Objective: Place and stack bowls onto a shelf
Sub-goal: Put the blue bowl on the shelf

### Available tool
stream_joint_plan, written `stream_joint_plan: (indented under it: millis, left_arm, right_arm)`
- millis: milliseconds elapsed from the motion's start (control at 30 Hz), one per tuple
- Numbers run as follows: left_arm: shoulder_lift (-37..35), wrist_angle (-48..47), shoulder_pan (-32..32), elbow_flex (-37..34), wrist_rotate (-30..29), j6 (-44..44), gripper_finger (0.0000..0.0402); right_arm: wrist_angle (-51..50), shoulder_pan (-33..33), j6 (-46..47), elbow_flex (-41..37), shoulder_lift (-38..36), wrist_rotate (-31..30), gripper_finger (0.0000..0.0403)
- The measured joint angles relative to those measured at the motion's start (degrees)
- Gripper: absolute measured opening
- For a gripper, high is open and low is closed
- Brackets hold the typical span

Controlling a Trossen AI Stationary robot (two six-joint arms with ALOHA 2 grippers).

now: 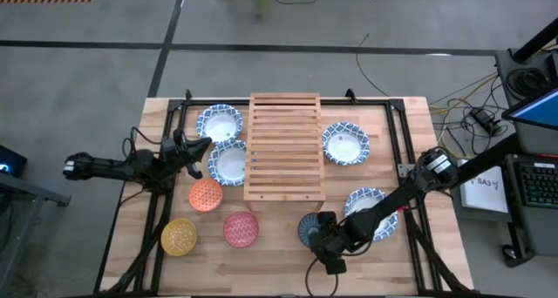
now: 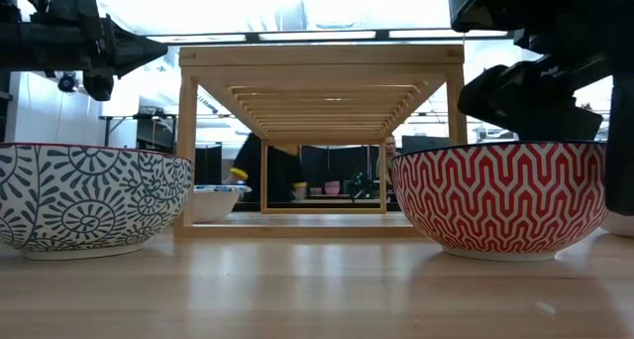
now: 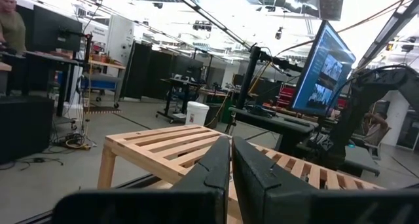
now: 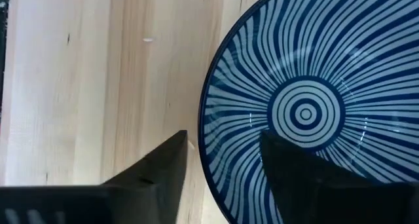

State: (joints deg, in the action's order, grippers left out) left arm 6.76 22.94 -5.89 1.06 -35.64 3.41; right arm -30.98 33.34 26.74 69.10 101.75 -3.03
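I've got the right jaws (image 4: 222,165) released, straddling the blue bowl (image 4: 308,112) rim, front of shelf (image 1: 284,145). Next: clench, lift. Left jaws (image 3: 230,165) clenched, empty.

A wooden plank counter (image 1: 384,124) on a grey floor (image 1: 78,80), cables (image 1: 475,106) trailing right; behind, a lit monitor (image 3: 322,70) and a white bucket (image 3: 196,112)

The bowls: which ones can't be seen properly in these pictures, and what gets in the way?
- Blue-grey bowl: high view, the right arm covers one side; right wrist view, the edge cuts it off.
- Wide bowl: high view, the same arm crosses it.
- Bowls behind: low view, the red bowl and a blue-patterned bowl block them.
- Left wrist view: no bowl shows, only the shelf.
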Motion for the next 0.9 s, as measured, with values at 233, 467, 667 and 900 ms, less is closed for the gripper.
stream_joint_plan:
  millis: [233, 467, 667, 900]
  left_arm:
    - [0.0, 0.0, 0.0, 0.0, 0.0, -0.1, 0.0]
    - [0.0, 0.2, 0.0, 0.0, 0.0, -0.1, 0.0]
    - [0.0, 1.1, 0.0, 0.0, 0.0, -0.1, 0.0]
    - [0.0, 1.5, 0.0, 0.0, 0.0, -0.1, 0.0]
  right_arm:
    - [0.2, 0.0, -0.3, 0.0, -0.2, 0.1, 0.005]
    - [0.3, 0.0, -0.3, 0.0, -4.1, 0.9, 0.0015]
    - [7.8, -0.2, -0.7, 0.0, -11.5, 3.8, 0.0014]
    - [17.7, -1.0, -4.9, 0.0, -21.3, -0.2, 0.0014]
